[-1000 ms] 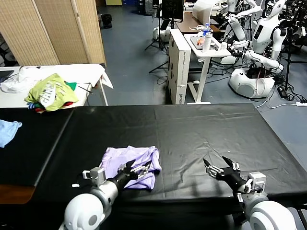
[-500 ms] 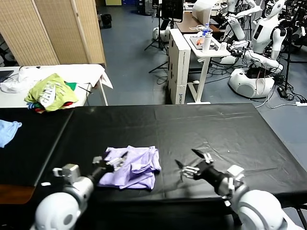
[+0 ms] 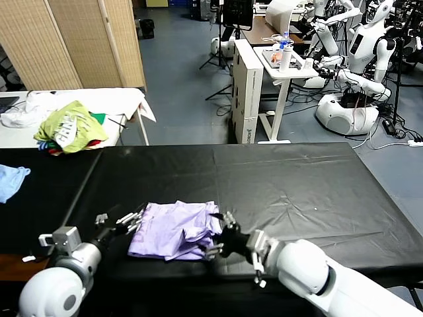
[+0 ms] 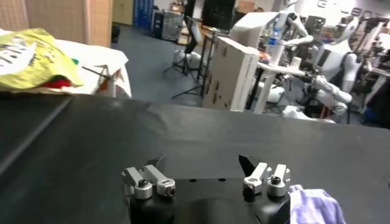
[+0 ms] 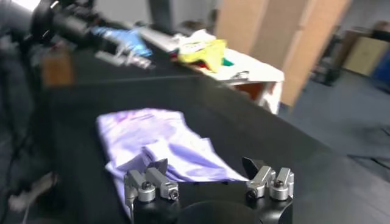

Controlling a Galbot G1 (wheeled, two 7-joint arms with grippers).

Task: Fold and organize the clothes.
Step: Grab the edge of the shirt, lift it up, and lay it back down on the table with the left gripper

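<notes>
The lavender T-shirt (image 3: 175,229) lies crumpled near the front edge of the black tabletop (image 3: 297,185). The left gripper (image 3: 122,221) sits just beside its left edge, the right gripper (image 3: 221,241) at its near-right corner, both with fingers spread wide and holding nothing. Closing on the bunched corner may catch several layers, so the shirt lifts as a wad or drags off the near edge.

The left gripper (image 4: 204,173) hangs over the black bench (image 4: 183,134), jaws wide apart with nothing between them. A corner of the T-shirt (image 4: 314,207) lies just beside one jaw. A yellow-green heap (image 4: 30,52) sits on a white table well beyond.
</notes>
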